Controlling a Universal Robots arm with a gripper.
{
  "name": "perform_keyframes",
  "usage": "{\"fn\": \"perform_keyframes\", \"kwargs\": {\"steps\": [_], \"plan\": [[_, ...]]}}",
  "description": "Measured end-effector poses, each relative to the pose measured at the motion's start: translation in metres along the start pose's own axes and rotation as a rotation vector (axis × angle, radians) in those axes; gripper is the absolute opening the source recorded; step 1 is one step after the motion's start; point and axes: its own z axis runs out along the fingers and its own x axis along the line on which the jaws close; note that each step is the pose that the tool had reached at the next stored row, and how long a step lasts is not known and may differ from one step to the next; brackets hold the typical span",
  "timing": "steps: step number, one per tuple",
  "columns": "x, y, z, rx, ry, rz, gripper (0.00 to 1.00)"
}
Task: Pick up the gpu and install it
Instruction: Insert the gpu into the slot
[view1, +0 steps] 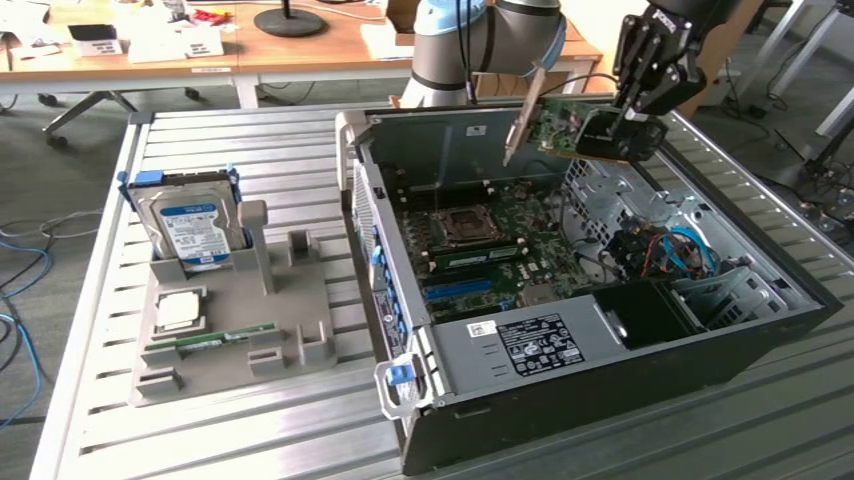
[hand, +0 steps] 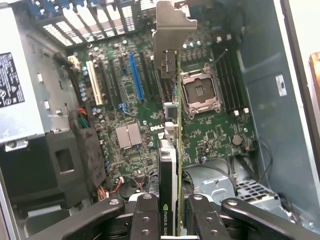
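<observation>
— As the exterior view looks down into the open computer case (view1: 574, 400), what is the arm doing?

— Its gripper (view1: 617, 135) hangs over the far corner of the case, at the exterior view's right. The fingers pinch the graphics card (view1: 558, 122) by one end. The card is tilted in the air, well above the motherboard (view1: 494, 250), and its silver bracket (view1: 518, 125) points down toward the exterior view's left.

— And beside the case?

— On the slatted table (view1: 200, 440), at the exterior view's left, there is a grey holder (view1: 254, 310). A hard drive (view1: 187, 225) with a blue and white label stands upright in it. A square processor chip (view1: 178, 308) and a narrow green memory stick (view1: 214, 340) lie flat in front of the drive.

— What does the wrist view add?

— The gripper (hand: 172, 215) is closed on the graphics card (hand: 170, 165), with black fingers (hand: 145, 215) pressing on both faces. The card is seen edge on, reaching away from the fingers over the motherboard (hand: 220, 130), with the bracket (hand: 167, 35) at its far end. In the picture it lines up between the blue slot (hand: 136, 75) and the processor socket (hand: 200, 90). This view does not show whether the card touches the board.
</observation>
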Motion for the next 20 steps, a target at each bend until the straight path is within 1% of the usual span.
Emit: {"fn": "perform_keyframes", "kwargs": {"steps": [3, 14, 17, 20], "plan": [[0.0, 0.0, 0.0, -0.0004, 0.001, -0.017, 0.27], [0.0, 0.0, 0.0001, -0.0006, 0.0012, -0.024, 0.27], [0.0, 0.0001, 0.0002, -0.0013, 0.0026, -0.051, 0.27], [0.0, 0.0, 0.0002, -0.0022, 0.0047, -0.091, 0.27]]}}
